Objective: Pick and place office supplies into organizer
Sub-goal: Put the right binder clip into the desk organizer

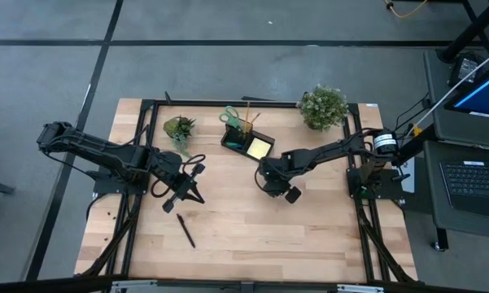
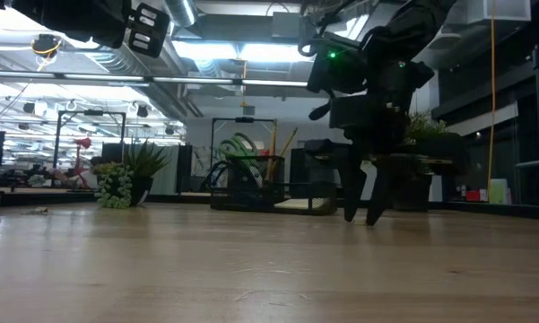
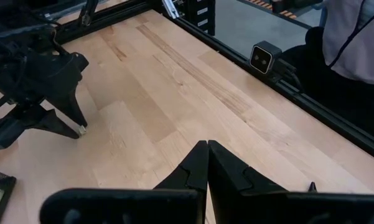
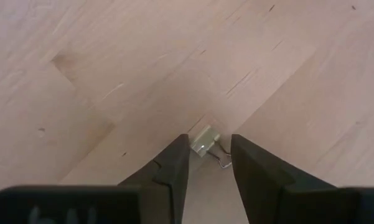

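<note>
- No brand, label or readable writing is legible in any view.
- The right gripper is positioned low over the table, toward its middle and just in front of the organizer. Its fingers are held partly apart.
- A small binder clip sits between the right fingertips, with its pale body toward the left-hand finger and its wire loops toward the other finger. Whether the pads touch it cannot be told.
- In the low view the right gripper points straight down with both tips at the wood surface.
- The left gripper is fully closed, its two fingers pressed together, with nothing between them. In the high view it lies over the left half of the table, tips pointing toward the front-right.
- A black pen lies flat on the table just in front of the left gripper. Its long axis runs diagonally, from back-left to front-right.
- The organizer stands near the back edge, between two potted plants.
- Green-handled scissors stand in its taller cup, handles up, beside pencils leaning upward.
- A yellow sticky-note pad lies flat in the lower tray.
- A person's light sleeve is visible beyond the table edge in the left wrist view.
</note>
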`<state>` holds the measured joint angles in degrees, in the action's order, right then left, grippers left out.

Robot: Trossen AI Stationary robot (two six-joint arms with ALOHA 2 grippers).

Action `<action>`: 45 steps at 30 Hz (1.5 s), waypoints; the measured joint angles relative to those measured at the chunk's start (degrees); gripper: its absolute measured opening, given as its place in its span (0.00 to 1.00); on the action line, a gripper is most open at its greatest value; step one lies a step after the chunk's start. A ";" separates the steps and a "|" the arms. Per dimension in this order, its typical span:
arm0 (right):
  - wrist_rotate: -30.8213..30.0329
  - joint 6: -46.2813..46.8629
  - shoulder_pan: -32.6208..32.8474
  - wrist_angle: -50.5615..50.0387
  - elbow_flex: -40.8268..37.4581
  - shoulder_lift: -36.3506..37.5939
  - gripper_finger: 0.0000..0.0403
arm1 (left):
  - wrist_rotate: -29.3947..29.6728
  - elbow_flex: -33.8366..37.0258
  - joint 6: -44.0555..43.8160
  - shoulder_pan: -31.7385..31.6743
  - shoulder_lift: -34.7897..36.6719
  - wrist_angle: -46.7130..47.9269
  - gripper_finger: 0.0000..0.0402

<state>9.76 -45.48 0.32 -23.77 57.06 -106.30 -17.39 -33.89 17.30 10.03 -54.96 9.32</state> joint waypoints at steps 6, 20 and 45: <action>1.43 0.06 -0.03 -1.12 0.13 -0.07 0.30 | 0.00 0.00 -0.01 0.00 0.00 0.00 0.01; 1.47 16.14 0.04 -0.99 0.01 -0.11 0.23 | 0.00 0.00 -0.02 0.00 0.00 -0.03 0.01; 1.35 31.99 0.13 4.15 1.65 -0.55 0.18 | 0.00 0.00 -0.02 0.01 0.00 -0.07 0.00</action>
<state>11.11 -13.50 0.45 -19.62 58.71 -106.85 -17.39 -33.89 17.28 10.04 -54.96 9.26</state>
